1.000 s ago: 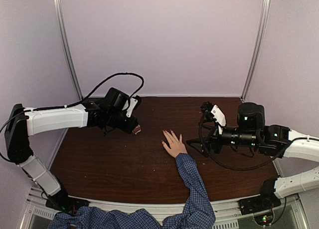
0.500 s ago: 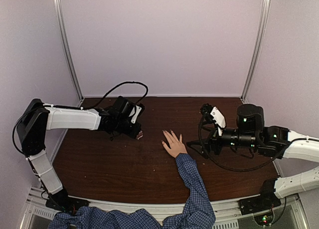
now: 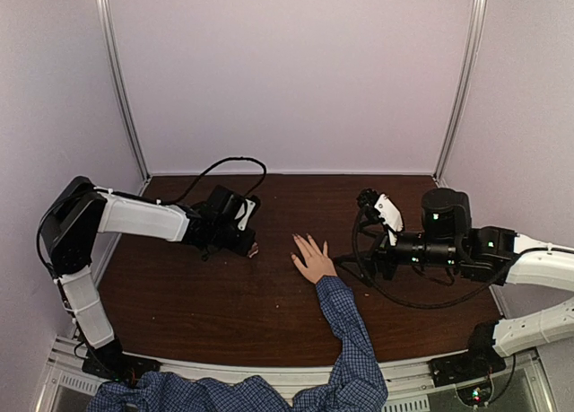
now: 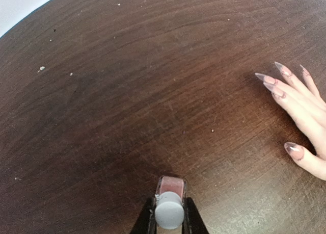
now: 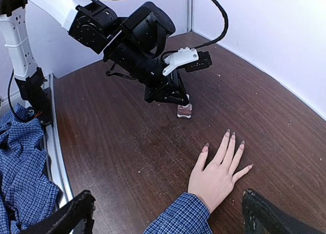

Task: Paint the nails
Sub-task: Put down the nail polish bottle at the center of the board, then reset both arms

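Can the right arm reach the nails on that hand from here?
Probably yes: the right arm's open fingers sit close to the flat hand and its nails, nothing between them. They hold no brush, though.

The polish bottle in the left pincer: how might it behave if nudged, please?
The polish bottle looks small and probably light, so the left pincer should carry it easily. Its glassy body seems smooth, perhaps slippery, and narrow enough to tip if pushed.

Pale lilac walls (image 3: 287, 71) enclose a dark, seemingly wooden table (image 3: 224, 295).
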Tool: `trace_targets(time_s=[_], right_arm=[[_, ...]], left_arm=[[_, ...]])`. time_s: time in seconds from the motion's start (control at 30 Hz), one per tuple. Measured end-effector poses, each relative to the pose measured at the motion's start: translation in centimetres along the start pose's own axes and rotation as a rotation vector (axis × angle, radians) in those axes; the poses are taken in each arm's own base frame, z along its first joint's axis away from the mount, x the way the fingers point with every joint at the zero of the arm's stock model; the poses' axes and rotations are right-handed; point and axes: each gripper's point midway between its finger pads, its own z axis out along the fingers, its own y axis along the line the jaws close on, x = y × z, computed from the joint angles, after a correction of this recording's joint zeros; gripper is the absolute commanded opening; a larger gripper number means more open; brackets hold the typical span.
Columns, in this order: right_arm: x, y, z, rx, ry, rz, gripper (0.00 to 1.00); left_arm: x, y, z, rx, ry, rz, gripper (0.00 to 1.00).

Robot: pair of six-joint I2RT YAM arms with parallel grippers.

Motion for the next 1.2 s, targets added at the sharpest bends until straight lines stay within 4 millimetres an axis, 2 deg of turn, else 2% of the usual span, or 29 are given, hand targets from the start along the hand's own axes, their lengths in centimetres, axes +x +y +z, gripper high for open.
trace_targets(time_s=[0.1,0.3,0.63,0.73,0.83,0.9,0.93,1.0,1.03,1.2], right_arm=[[0.0,0.0,0.0,0.000,-0.001,0.000,1.00],[0.0,0.1,0.2,-0.006,-0.001,0.001,1.00],[0.3,0.1,0.5,-0.008,0.010,0.002,1.00],[0.3,0.1,0.5,-0.008,0.009,0.004,1.00],[0.2,0.1,0.5,-0.007,0.007,0.004,1.00],[0.0,0.0,0.4,-0.006,0.005,0.005,1.00],[-0.1,-0.1,0.4,-0.003,0.001,0.008,1.00],[-0.7,-0.4,0.3,0.006,-0.011,0.019,1.00],[-1.0,-0.6,0.2,0.009,-0.016,0.024,1.00],[-2.1,-2.4,-0.2,0.040,-0.037,0.069,1.00]], left_arm=[[0.1,0.0,0.2,0.003,-0.012,-0.008,0.06],[0.0,-0.1,0.3,0.009,-0.031,-0.023,0.24],[0.9,-0.1,-0.1,0.016,-0.002,-0.024,0.47],[0.2,0.0,-1.3,0.018,-0.016,-0.025,0.60],[-1.3,0.0,-3.2,0.024,-0.054,-0.026,0.72],[-2.6,0.0,-5.0,0.030,-0.085,-0.028,0.76],[-3.3,-0.2,-5.8,0.039,-0.101,-0.027,0.83],[-4.6,-0.5,-7.2,0.060,-0.124,-0.018,0.89],[-5.5,-0.8,-8.1,0.077,-0.141,-0.019,0.97],[-8.0,-1.8,-12.0,0.166,-0.191,-0.021,0.98]])
